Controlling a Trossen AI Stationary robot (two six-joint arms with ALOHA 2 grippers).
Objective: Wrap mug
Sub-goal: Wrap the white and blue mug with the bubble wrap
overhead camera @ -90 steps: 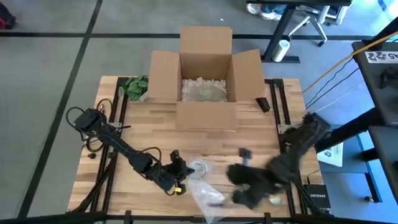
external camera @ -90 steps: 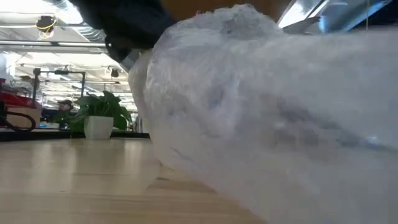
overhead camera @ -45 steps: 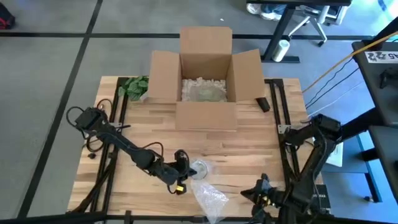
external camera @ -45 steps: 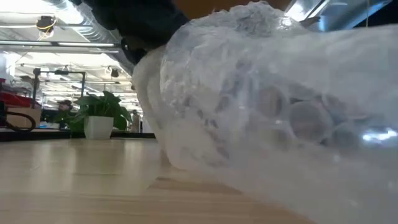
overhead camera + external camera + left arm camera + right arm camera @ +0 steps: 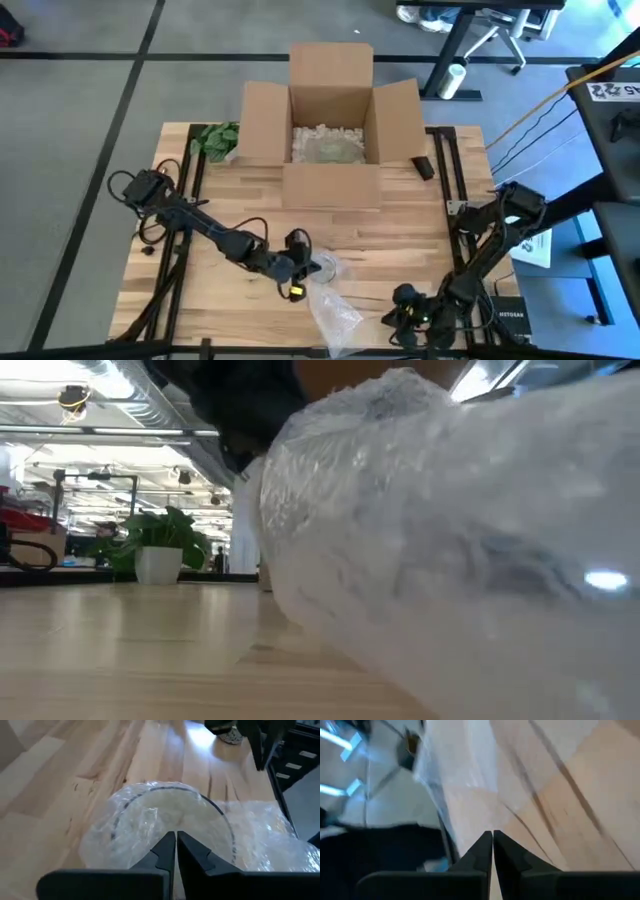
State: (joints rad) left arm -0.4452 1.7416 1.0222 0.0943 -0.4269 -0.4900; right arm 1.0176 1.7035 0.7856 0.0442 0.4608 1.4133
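Near the table's (image 5: 350,225) front edge, the left gripper (image 5: 298,262), fingers pressed together, touches the mug (image 5: 322,266) lying under bubble wrap (image 5: 335,310); at the front right corner hangs the right gripper (image 5: 400,305), fingers likewise closed on nothing

Two dark jointed arms, a yellow mark by the left claw (image 5: 296,277).

Relative to the open brown cardboard box (image 5: 330,115), the left gripper (image 5: 297,266) is sliding rightward, pressing against the clear bubble-wrapped mug (image 5: 324,268) (fingertips pinched together). The right gripper (image 5: 402,305) is retreating from the wrap toward the wooden table's (image 5: 400,230) near-right corner.
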